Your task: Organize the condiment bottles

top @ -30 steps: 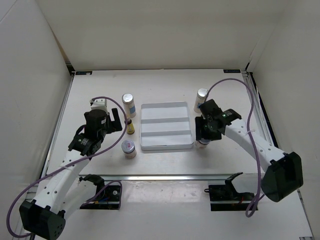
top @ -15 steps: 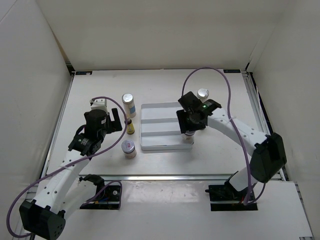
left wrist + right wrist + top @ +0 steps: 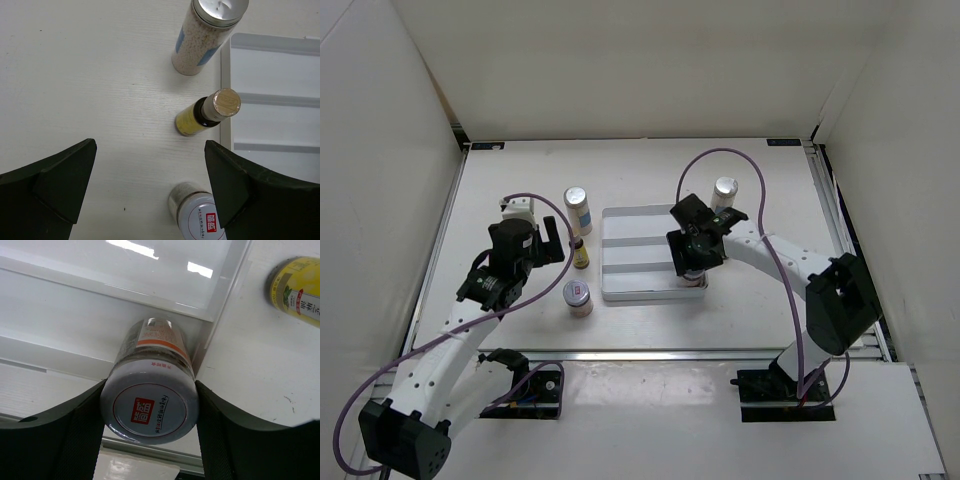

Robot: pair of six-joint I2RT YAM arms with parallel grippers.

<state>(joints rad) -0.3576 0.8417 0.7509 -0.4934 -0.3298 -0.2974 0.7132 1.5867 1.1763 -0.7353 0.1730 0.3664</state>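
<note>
My right gripper [image 3: 693, 262] is shut on a squat jar [image 3: 148, 405] with a red-marked silver lid, held upright at the near right corner of the flat white ribbed tray [image 3: 645, 257]. One amber-yellow bottle [image 3: 295, 289] stands on the table just right of the tray. A tall white bottle [image 3: 724, 194] stands behind my right arm. Left of the tray stand a tall white bottle [image 3: 578, 208], an amber bottle [image 3: 581, 252] and a second squat jar [image 3: 578, 297]. My left gripper [image 3: 150, 150] is open and empty above the table, left of these three.
White walls enclose the table on three sides. A metal rail [image 3: 650, 353] runs along the near edge. The right arm's purple cable [image 3: 695, 170] loops above the tray's back right.
My right gripper has carried the squat jar leftward from the table right of the tray to the tray's near right corner. The left arm has not moved.
</note>
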